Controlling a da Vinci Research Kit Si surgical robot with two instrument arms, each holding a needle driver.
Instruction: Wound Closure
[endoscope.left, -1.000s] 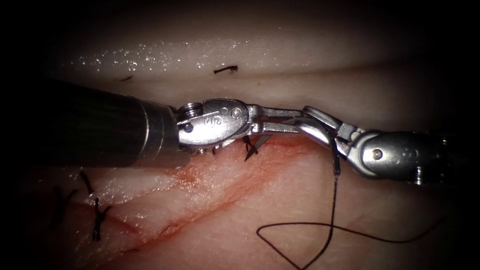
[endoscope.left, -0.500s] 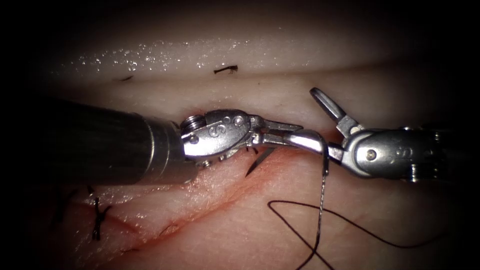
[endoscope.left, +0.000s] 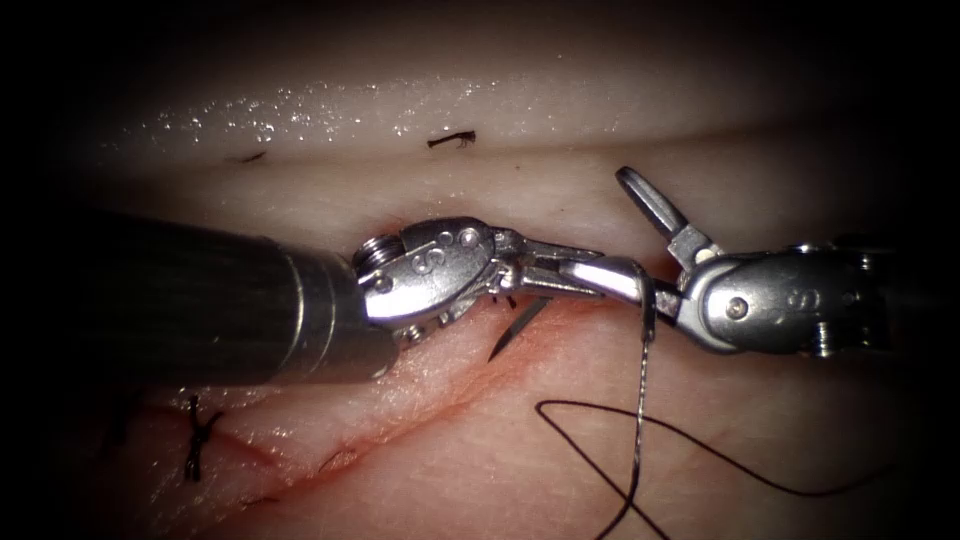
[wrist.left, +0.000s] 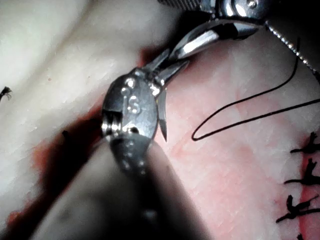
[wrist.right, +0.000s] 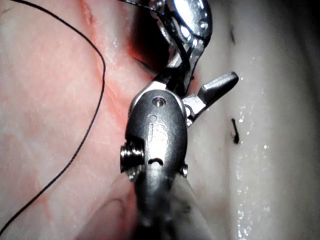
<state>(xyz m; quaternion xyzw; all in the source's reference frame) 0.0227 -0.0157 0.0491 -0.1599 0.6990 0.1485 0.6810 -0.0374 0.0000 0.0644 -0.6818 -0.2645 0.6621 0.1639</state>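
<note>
My left tool (endoscope.left: 585, 262) comes in from the left and is shut on the curved needle (endoscope.left: 515, 330), roughly a third of the way back from its point. The needle is out of the tissue, and its point hangs over the cut (endoscope.left: 420, 400). Its tail (endoscope.left: 647, 305) bends down at the jaws' end, and the dark thread (endoscope.left: 640, 420) runs from it and loops on the tissue right of the cut. My right tool (endoscope.left: 605, 222) stands open with nothing in it, one jaw raised and the other beside the left jaws. The left tool (wrist.left: 172, 62), needle (wrist.left: 162, 120) and right tool (wrist.right: 200, 70) are seen up close.
Finished stitches (endoscope.left: 195, 440) cross the cut at the lower left, also seen as stitches (wrist.left: 305, 175). A cut end of thread (endoscope.left: 452, 139) lies on the pale tissue beyond the tools. Red fluid (endoscope.left: 560, 320) stains the cut's edges under the jaws.
The right tool's jaws, shut on the needle's tail end a second ago, have opened and let it go. The left tool keeps the needle. The thread loop has shifted slightly.
</note>
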